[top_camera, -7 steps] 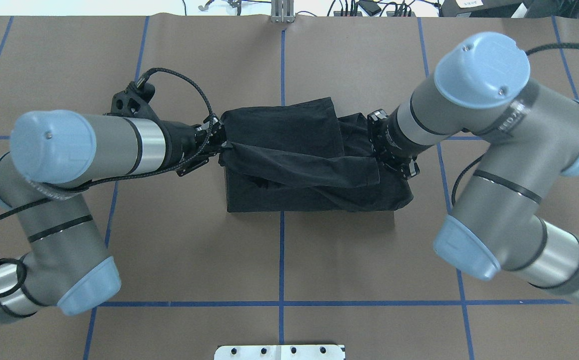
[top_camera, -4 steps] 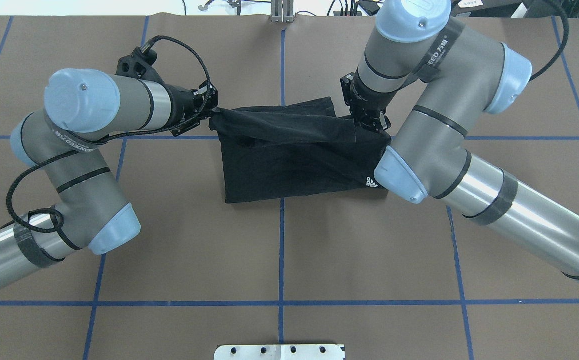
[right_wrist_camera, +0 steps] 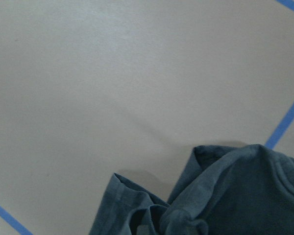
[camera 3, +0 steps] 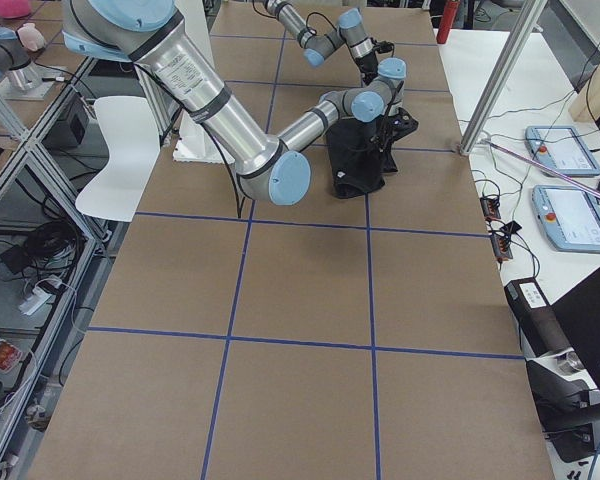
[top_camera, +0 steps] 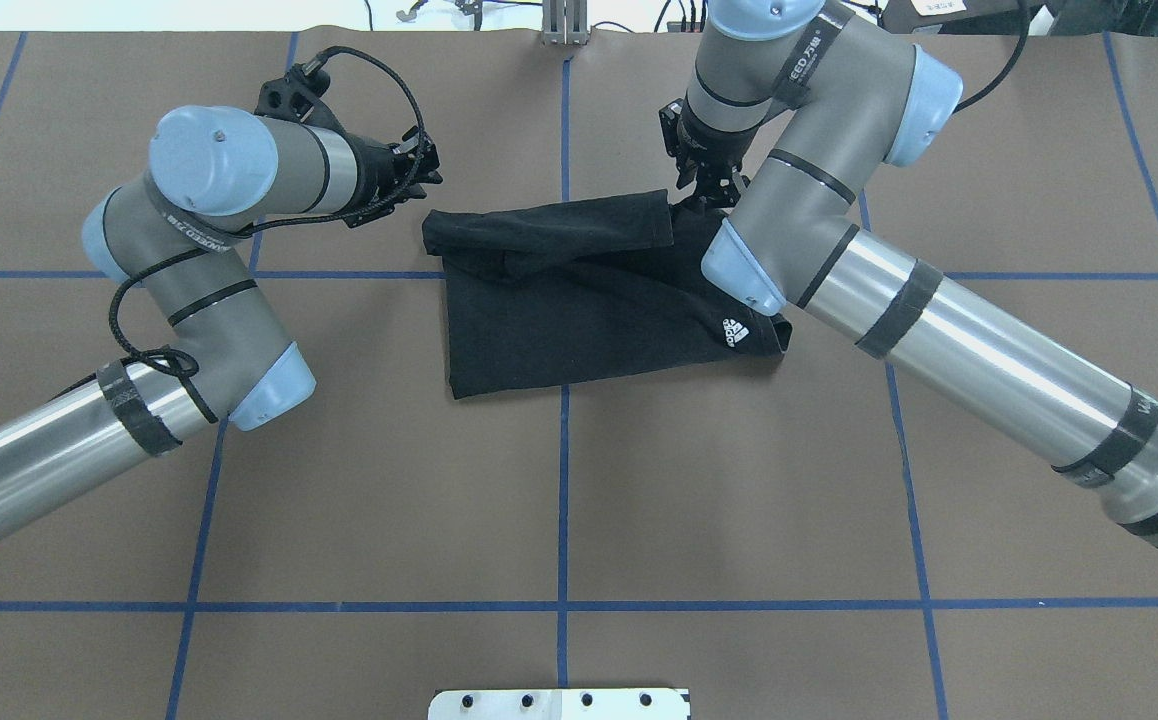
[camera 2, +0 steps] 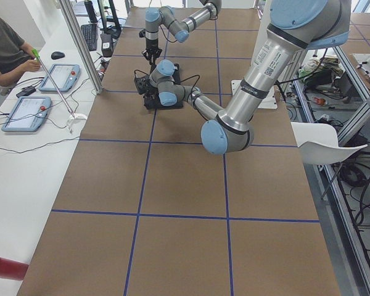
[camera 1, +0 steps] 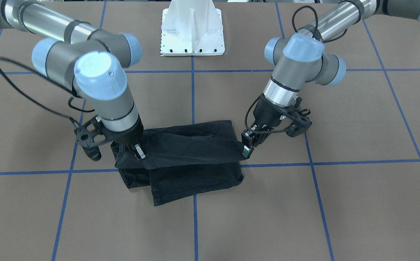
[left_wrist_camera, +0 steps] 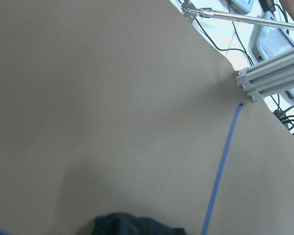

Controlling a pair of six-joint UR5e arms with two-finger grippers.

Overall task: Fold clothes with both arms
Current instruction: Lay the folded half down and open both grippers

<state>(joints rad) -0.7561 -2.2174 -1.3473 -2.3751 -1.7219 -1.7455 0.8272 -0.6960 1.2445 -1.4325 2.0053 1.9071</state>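
The black T-shirt (top_camera: pixel 589 300) lies folded at the table's middle, one edge being brought over the rest in a narrow band. A small white logo (top_camera: pixel 736 331) shows at its right end. My left gripper (top_camera: pixel 431 183) is barely open, just off the shirt's far left corner and apart from the cloth. In the front view my left gripper (camera 1: pixel 246 146) stands at the band's end. My right gripper (top_camera: pixel 707 195) is nearly shut, holding up the shirt's far right end, and shows over the cloth (camera 1: pixel 188 145) in the front view (camera 1: pixel 138 150). Each wrist view shows only a shirt edge (left_wrist_camera: pixel 137 225) (right_wrist_camera: pixel 225 196).
The brown table cover is marked with blue tape lines (top_camera: pixel 563 500). The white pedestal base (camera 1: pixel 192 32) stands at the robot's side. An aluminium post (top_camera: pixel 564 25) and cables sit at the far edge. An operator (camera 2: pixel 6 49) sits beside the table.
Both grippers carried the shirt's near edge up and over to the far side, and the right one still holds it up. The left gripper has drawn away from the cloth.
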